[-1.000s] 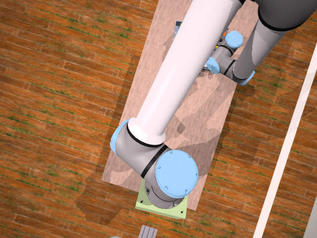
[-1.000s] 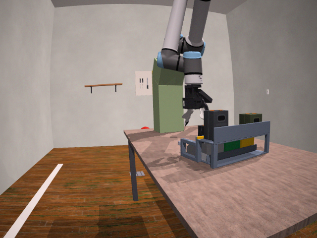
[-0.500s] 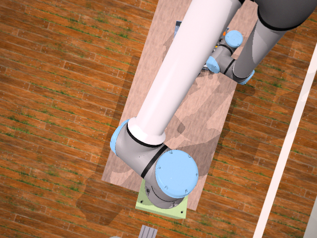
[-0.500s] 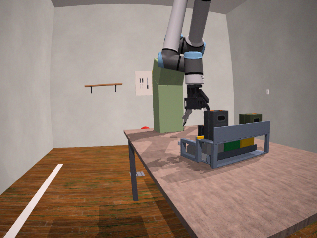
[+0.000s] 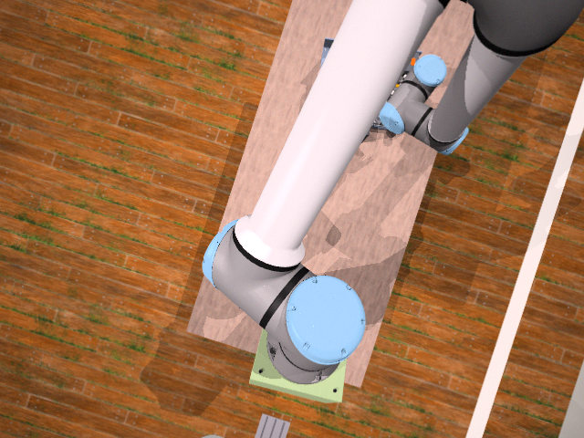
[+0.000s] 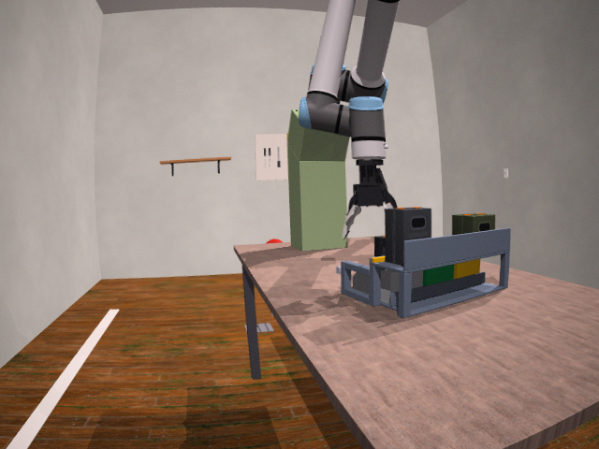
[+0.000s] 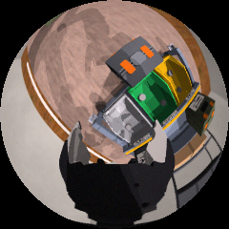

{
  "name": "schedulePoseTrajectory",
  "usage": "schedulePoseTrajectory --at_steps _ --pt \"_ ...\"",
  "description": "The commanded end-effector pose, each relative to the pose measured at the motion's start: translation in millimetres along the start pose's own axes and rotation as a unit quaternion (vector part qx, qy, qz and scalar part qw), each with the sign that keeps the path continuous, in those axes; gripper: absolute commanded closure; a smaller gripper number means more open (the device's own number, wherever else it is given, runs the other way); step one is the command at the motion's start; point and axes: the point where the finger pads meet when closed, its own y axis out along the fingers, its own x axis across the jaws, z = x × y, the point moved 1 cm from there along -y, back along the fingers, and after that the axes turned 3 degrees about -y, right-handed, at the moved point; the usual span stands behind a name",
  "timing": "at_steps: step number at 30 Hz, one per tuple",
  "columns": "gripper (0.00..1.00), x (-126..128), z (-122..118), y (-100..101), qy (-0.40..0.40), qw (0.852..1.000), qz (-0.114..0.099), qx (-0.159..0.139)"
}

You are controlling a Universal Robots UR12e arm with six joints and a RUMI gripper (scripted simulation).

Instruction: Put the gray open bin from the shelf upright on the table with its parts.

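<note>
shelf is our landmark, on the table. gray open bin sits in it at one end, parts inside; green bin is next to gray, yellow bin beyond green. our gripper is above the shelf, fingers wide open, nothing held. we see small labels on the shelf's yellow-edged side, but can't read any text or brand.

Top view: arm hides most of shelf.
</note>
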Motion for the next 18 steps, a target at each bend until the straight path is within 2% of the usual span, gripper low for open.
schedulePoseTrajectory --at_steps 1,3,8,18 --pt "0.00 0.3 -0.6 -0.6 -0.007 1.000 0.000 0.000" --pt "0.00 0.3 -0.6 -0.6 -0.007 1.000 0.000 0.000" --pt "0.00 0.3 -0.6 -0.7 -0.134 0.991 0.000 0.000" --pt "0.00 0.3 -0.6 -0.7 -0.134 0.991 0.000 0.000"
